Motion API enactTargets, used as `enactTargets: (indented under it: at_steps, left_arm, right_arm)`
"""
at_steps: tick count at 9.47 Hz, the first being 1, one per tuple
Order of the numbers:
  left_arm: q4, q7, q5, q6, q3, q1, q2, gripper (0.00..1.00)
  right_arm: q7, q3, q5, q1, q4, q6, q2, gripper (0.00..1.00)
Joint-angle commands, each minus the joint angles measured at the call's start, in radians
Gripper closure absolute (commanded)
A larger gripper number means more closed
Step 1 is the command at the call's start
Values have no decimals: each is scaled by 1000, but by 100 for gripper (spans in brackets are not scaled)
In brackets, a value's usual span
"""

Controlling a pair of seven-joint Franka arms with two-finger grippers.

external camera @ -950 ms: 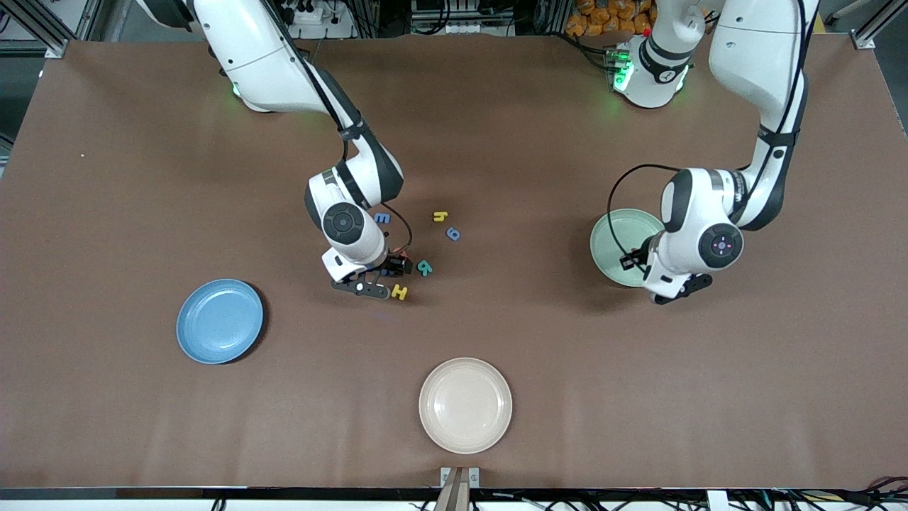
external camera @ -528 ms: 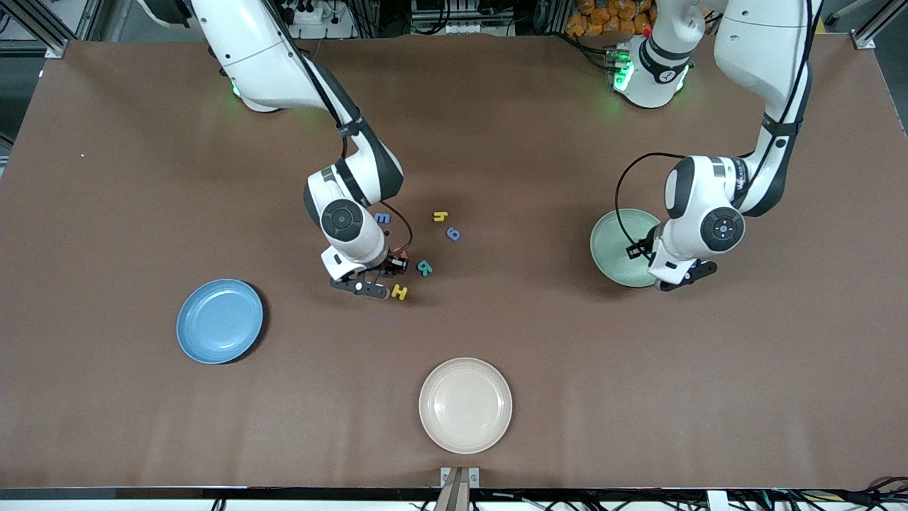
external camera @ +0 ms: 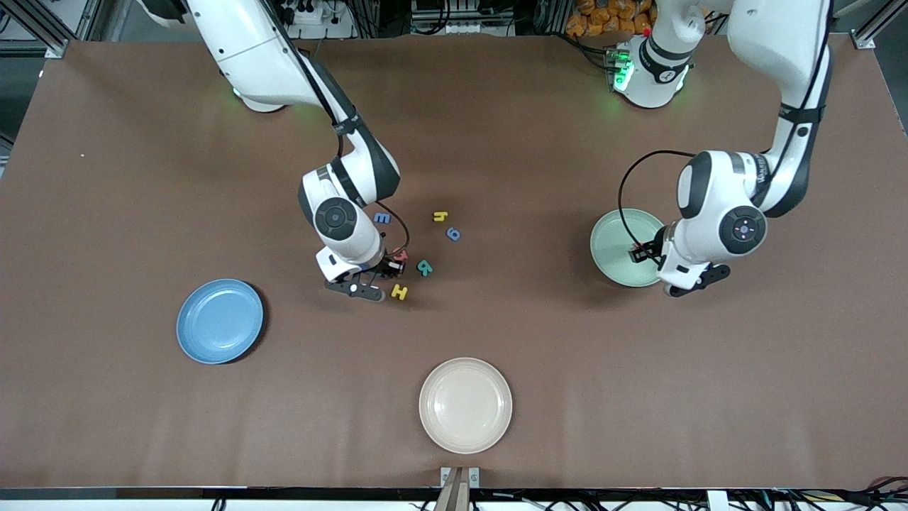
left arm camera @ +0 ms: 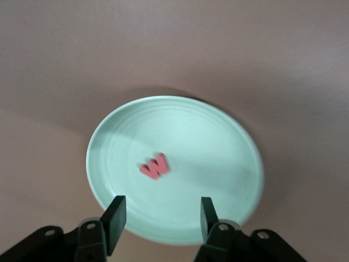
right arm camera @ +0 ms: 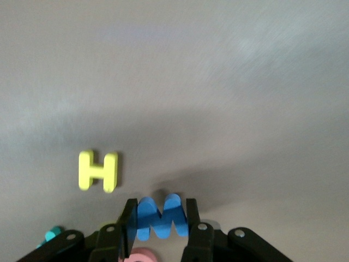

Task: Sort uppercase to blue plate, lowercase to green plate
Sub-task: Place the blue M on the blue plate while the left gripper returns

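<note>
The front camera looks down from high across the table, facing both arm bases. Each wrist camera looks down close past its own fingers: the left onto the green plate, the right onto the yellow H, both also seen from the front.

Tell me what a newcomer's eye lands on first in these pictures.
First, the right pincer, low among the scattered letters mid-table, shut on the blue W, with the yellow H lying flat beside it. Next, the left pincer, fingers open, over the green plate at the left arm's end, where one red letter lies. The blue plate holds nothing.
</note>
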Motion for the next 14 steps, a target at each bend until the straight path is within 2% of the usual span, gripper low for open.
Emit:
enactTargets:
  at_steps: [1, 3, 5, 6, 8, 10, 12, 13, 14]
  left_arm:
    - [236, -103, -31, -206, -2, -21, 9, 37]
    - [325, -233, -126, -213, -7, -73, 11, 37]
    - [363, -377, -116, -214, -25, -144, 20, 39]
    - [385, -434, -117, -213, -31, -153, 20, 39]
    - [437, -571, -127, -213, -91, -161, 43, 39]
    - [462, -648, -125, -199, -207, -146, 104, 40]
    - [462, -746, -114, -91, -287, -153, 196, 41]
    - [460, -769, -96, -37, -304, -169, 234, 41]
    - [460, -819, -58, -3, -323, -195, 277, 42]
  right_arm:
    - [-76, 6, -12, -95, -21, -33, -63, 100]
    - [-193, -45, -20, -138, -19, -46, -71, 100]
    - [-370, -156, -20, -147, -18, -75, -77, 100]
    - [-455, -187, -20, -167, -18, -82, -77, 100]
    - [-625, -191, -20, -260, -18, -97, -77, 100]
    - [-742, -191, -20, -328, -16, -95, -72, 100]
    - [-819, -189, -15, -379, -8, -94, -66, 100]
    - [-824, -189, -15, -386, -5, -95, -66, 99]
    - [-825, -189, -15, -388, 1, -95, -66, 82]
